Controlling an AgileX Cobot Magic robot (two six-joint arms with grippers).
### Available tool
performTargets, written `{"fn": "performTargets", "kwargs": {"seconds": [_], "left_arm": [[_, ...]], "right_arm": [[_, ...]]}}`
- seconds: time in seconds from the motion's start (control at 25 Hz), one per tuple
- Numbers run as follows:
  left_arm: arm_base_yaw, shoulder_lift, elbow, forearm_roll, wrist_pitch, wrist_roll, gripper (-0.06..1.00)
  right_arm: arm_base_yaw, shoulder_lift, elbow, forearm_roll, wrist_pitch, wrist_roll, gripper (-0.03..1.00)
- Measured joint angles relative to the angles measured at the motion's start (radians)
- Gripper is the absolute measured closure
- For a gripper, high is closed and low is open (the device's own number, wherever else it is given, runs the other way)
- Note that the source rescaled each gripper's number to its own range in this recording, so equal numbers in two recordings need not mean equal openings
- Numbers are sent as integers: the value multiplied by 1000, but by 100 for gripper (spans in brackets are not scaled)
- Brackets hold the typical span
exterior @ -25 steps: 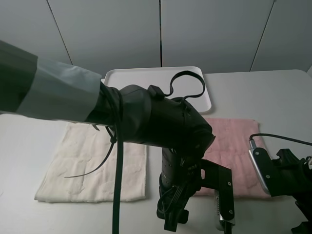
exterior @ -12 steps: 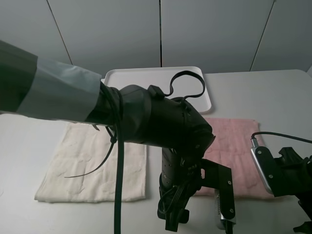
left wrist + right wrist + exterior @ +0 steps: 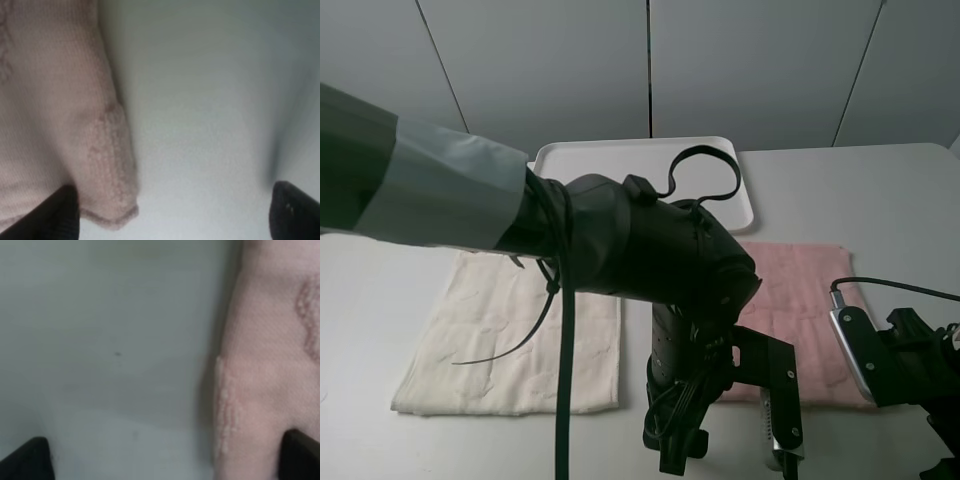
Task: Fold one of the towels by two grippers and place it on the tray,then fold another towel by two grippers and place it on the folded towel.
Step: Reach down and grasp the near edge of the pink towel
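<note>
Left fingers: spread wide and holding nothing. One tip is over the pink towel close to its corner, the other over bare desk (the view is too soft to tell whether the tip touches the cloth).
Right fingers: also parted and empty, one tip at the pink towel's edge, the other out over the desk.
Pink towel: lies flat and unfolded on the desk, right of centre in the high view, just in front of the tray.
Cream towel: flat and unfolded beside the pink one, on the left side, with no fingers near it.
Tray: at the back of the desk, just beyond both towels. The part that shows holds nothing (the left arm and its cable hide some of the front rim).
Done so far: nothing I would count, since there is no fold in either towel and no cloth in the tray.
Step in hand: my guess is the two sets of fingers are lining up to pinch the pink towel's near edge.
Left to do: grasp and fold the pink towel and set it in the tray, then fold the cream towel and lay it on top.
</note>
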Motion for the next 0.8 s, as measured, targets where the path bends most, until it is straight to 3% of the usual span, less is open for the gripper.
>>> {"fn": "performTargets", "kwargs": {"seconds": [0.4, 0.52, 0.64, 0.72, 0.76, 0.8], "left_arm": [[0, 0, -1, 2, 0, 0, -3], [0, 0, -1, 2, 3, 0, -3], [0, 0, -1, 2, 3, 0, -3], [0, 0, -1, 2, 3, 0, -3], [0, 0, -1, 2, 3, 0, -3], [0, 0, -1, 2, 3, 0, -3]], "right_arm": [[2, 44, -12, -70, -23, 56, 2], [2, 46, -21, -86, -28, 58, 24], [2, 46, -21, -95, -44, 60, 64], [2, 46, -21, -96, -68, 62, 85], [2, 46, -21, -96, -77, 63, 94], [2, 46, -21, -96, -81, 63, 96]]}}
